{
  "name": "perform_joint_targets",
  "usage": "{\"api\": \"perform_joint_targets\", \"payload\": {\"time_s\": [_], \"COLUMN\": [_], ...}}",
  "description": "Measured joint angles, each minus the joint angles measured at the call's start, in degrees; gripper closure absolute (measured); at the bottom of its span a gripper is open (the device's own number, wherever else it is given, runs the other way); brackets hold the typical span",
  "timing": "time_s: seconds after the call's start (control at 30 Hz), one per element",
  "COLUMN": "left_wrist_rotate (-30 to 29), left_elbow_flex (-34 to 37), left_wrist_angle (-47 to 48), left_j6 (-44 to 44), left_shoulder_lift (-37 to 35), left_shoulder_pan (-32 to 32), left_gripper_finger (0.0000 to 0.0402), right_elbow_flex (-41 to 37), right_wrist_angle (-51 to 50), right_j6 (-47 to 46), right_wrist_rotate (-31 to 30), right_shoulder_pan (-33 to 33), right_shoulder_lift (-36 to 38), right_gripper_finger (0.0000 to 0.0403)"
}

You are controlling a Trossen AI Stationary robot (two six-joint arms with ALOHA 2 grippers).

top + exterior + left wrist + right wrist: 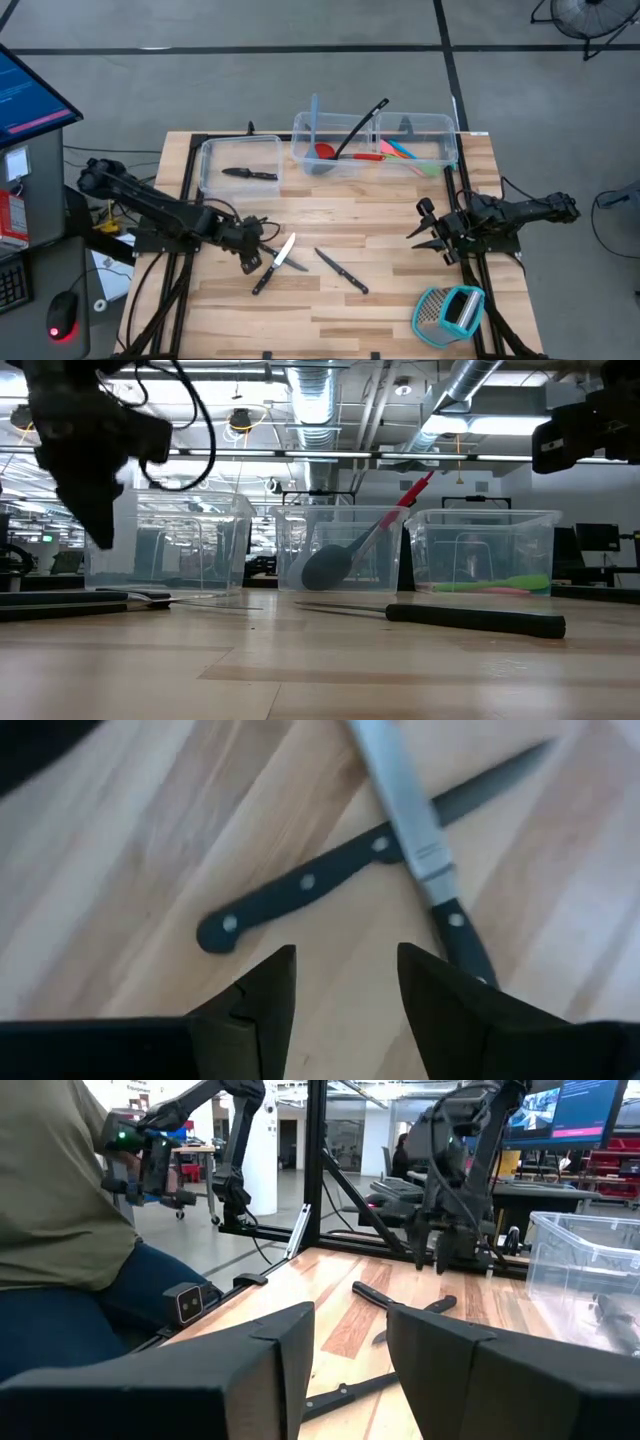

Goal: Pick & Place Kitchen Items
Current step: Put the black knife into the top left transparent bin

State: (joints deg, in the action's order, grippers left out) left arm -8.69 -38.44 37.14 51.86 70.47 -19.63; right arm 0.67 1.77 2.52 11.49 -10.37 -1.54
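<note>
The table (400,300) carries three bins (372,140) at the back, one already holding a knife. Mid-table, two crossed knives (275,262) lie under the left gripper (250,262), whose fingers stand apart and empty; a third knife (342,271) lies just beside them. They look stiff, light and slippery (blades thin), so the black handle is probably the place to pinch. The right gripper (432,236) waits near the right edge, fingers apart.
</note>
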Motion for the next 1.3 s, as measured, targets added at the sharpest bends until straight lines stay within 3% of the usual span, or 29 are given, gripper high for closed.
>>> {"api": "perform_joint_targets", "payload": {"time_s": [0.23, 0.4, 0.5, 0.67, 0.8, 1.0, 1.3], "left_wrist_rotate": [2.8, 3.1, 2.4, -0.5, 0.3, 1.3, 6.2], "left_elbow_flex": [0.0, -0.1, -0.9, -1.1, -0.7, 4.9, 11.7], "left_wrist_angle": [-5.6, -13.5, -13.1, -12.1, -12.7, -13.3, -23.9], "left_j6": [9.7, 8.9, 1.9, -21.5, -32.5, -44.2, -50.4], "left_shoulder_lift": [7.8, 10.7, 11.2, 8.1, 4.7, 0.4, -0.8], "left_shoulder_pan": [-0.4, -0.3, -0.2, -0.2, 1.3, 4.0, 8.5], "left_gripper_finger": [0.0243, 0.0243, 0.0243, 0.0243, 0.0243, 0.0243, 0.021], "right_elbow_flex": [0.0, 0.0, 0.0, 0.0, 0.0, 0.0, 0.0], "right_wrist_angle": [0.0, 0.0, 0.0, 0.0, 0.0, 0.0, 0.0], "right_j6": [0.0, 0.0, 0.0, 0.0, 0.0, 0.0, 0.0], "right_wrist_rotate": [0.0, 0.0, 0.0, 0.0, 0.0, 0.0, 0.0], "right_shoulder_pan": [0.0, 0.0, 0.0, 0.0, 0.0, 0.0, 0.0], "right_shoulder_lift": [0.0, 0.0, 0.0, 0.0, 0.0, 0.0, 0.0], "right_gripper_finger": [0.0279, 0.0278, 0.0278, 0.0278, 0.0278, 0.0278, 0.0278]}}
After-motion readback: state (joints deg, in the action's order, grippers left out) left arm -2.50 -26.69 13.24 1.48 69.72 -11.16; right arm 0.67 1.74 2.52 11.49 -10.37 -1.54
